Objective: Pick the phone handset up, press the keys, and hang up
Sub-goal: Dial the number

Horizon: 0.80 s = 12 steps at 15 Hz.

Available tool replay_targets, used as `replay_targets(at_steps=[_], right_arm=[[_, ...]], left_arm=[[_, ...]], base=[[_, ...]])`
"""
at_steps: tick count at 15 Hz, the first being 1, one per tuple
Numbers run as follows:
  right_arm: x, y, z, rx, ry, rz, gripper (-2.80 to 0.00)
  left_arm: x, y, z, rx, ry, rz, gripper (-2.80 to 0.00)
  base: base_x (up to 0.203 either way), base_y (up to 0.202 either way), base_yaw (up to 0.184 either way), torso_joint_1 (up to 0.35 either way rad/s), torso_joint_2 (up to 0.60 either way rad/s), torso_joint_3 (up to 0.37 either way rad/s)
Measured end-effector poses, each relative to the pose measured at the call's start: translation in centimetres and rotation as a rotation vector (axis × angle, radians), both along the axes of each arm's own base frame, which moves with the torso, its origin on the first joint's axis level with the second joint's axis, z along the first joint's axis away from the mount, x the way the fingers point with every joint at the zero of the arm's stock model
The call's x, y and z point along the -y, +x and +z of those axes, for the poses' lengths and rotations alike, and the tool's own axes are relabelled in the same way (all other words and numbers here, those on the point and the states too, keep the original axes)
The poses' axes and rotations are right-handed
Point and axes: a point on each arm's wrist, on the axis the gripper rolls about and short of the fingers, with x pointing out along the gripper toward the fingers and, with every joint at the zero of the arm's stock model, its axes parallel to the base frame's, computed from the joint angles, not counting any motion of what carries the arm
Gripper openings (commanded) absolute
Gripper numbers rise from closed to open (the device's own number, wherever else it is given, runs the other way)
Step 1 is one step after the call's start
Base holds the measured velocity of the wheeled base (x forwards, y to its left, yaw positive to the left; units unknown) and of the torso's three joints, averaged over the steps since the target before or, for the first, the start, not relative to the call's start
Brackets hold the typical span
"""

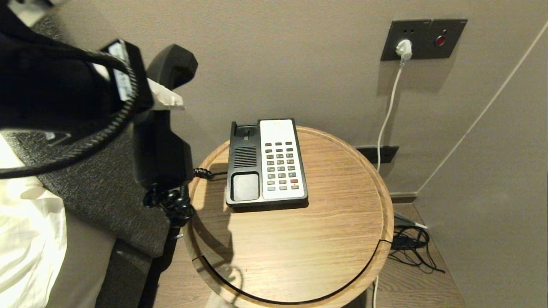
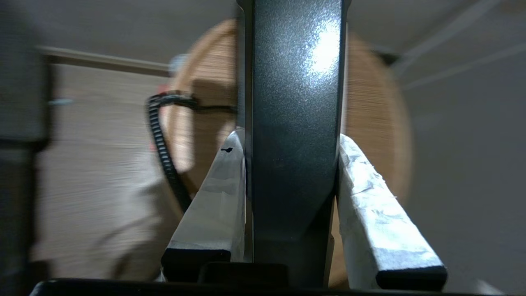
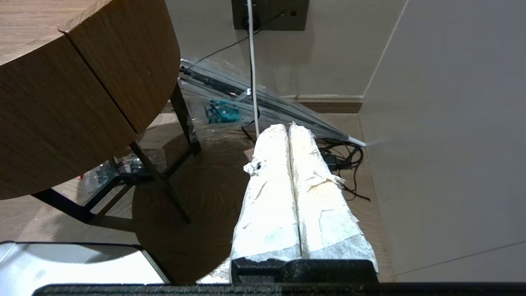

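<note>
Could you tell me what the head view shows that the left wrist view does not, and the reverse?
Only the head view shows the phone base with its keypad and empty cradle, and the wall socket. Only the left wrist view shows both white-wrapped fingers clamped against the phone handset. Both show the handset held by the left gripper, its coiled cord, and the round wooden table.

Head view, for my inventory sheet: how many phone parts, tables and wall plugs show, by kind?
Phone handset, held up by the left tool: 1
Phone base, cradle empty: 1
Round wooden table: 1
White wall plug: 1
Total: 4
</note>
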Motion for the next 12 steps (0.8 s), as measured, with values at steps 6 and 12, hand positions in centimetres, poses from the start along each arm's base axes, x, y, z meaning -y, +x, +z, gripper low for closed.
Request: replay_targets(at_steps=[6, 12], right_arm=[[0.0, 0.0, 0.0, 0.000, 0.000, 0.000, -2.80], [0.0, 0.0, 0.0, 0.000, 0.000, 0.000, -2.80]], left_arm=[[-6.9, -7.9, 3.1, 0.040, -0.357, -0.243, -2.80], [-11.9, -13.6, 3.2, 0.024, -0.547, -0.404, -2.80]], base=[[0.000, 0.000, 0.000, 0.000, 0.00, 0.000], [0.000, 0.000, 0.000, 0.000, 0.00, 0.000]])
